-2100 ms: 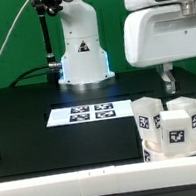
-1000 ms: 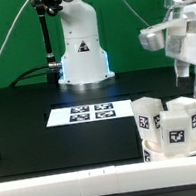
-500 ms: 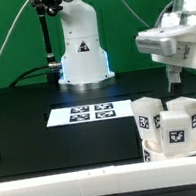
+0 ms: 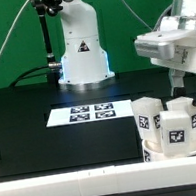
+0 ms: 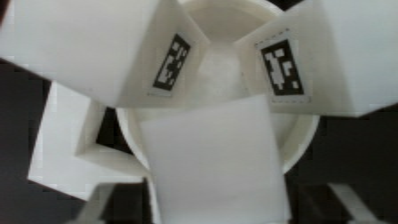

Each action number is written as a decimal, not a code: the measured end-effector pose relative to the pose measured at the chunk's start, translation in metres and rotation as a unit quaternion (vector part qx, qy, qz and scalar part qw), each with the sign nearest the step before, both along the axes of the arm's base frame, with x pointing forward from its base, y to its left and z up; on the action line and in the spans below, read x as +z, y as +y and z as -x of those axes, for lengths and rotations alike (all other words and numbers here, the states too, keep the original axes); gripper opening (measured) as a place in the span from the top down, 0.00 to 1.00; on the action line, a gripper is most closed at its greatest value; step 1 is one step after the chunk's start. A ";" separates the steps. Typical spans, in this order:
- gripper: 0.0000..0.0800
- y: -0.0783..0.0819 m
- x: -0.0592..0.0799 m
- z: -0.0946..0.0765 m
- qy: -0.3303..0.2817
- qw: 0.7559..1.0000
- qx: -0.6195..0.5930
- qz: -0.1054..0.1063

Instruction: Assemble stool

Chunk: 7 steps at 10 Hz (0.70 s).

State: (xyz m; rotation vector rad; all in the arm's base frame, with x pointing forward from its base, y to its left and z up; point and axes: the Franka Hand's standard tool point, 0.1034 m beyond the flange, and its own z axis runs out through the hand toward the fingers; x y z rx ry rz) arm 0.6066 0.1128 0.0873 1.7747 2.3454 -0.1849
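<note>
Three legs (image 4: 170, 121) are standing on the seat (image 4: 153, 155); gripper (image 4: 189, 91) is closing around the top of the rear right one, grip unclear; tightening probably remaining.

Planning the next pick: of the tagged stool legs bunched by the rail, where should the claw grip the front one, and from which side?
Grip the front leg on its upper block, coming straight down from above. It stands upright with its top free, but the other legs crowd it and the border rail blocks the front. The claw straddles the top of the rear right leg.
</note>
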 end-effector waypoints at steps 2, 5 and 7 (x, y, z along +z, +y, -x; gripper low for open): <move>0.59 -0.002 0.000 0.000 -0.003 1.000 -0.020 -0.001; 0.59 -0.009 -0.002 0.000 -0.004 0.972 -0.236 0.008; 0.59 -0.010 -0.001 -0.004 -0.010 0.947 -0.321 0.010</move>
